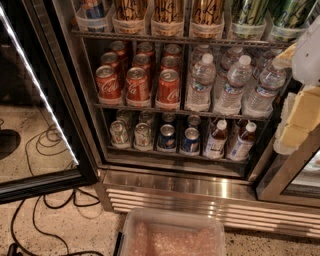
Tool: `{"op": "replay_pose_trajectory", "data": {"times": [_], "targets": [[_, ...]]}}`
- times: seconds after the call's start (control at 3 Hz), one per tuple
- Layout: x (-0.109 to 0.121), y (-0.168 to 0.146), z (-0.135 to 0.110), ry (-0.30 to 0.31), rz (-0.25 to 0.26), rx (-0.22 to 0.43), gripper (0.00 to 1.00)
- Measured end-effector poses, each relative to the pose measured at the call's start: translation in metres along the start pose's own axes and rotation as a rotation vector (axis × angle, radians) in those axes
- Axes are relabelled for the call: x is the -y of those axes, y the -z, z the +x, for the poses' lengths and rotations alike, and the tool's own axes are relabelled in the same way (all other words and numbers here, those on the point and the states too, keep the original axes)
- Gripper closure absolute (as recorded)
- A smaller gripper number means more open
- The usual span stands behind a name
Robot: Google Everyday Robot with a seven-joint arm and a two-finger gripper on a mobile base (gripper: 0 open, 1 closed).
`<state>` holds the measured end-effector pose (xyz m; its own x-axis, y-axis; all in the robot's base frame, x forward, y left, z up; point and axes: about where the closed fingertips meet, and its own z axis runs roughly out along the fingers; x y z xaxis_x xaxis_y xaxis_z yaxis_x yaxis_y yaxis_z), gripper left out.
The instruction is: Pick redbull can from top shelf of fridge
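Open fridge (200, 186) w/ top shelf (175, 39) at upper edge.
Redbull can (95, 7) far left in tub (93, 21); claw (300, 117) at rt edge, well apart, state: open.

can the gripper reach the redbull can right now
Probably, after travel: the door is open and nothing fronts the redbull can on the top shelf's left; the gripper sits far right.

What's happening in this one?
A robot faces the open fridge. Its hand is at the right edge of the view, level with the water bottles. The Red Bull can stands untouched in the leftmost tub on the top shelf, well away from the hand.
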<state>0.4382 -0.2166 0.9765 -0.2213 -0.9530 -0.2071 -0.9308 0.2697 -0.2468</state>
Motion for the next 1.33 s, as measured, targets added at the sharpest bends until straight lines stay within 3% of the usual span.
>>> {"op": "replay_pose_trajectory", "data": {"times": [0.67,1.33], "targets": [[0.001,0.0,-0.004,-0.032,0.02,0.03,0.0],[0.018,0.002,-0.047,-0.271,0.122,0.122,0.0]]}}
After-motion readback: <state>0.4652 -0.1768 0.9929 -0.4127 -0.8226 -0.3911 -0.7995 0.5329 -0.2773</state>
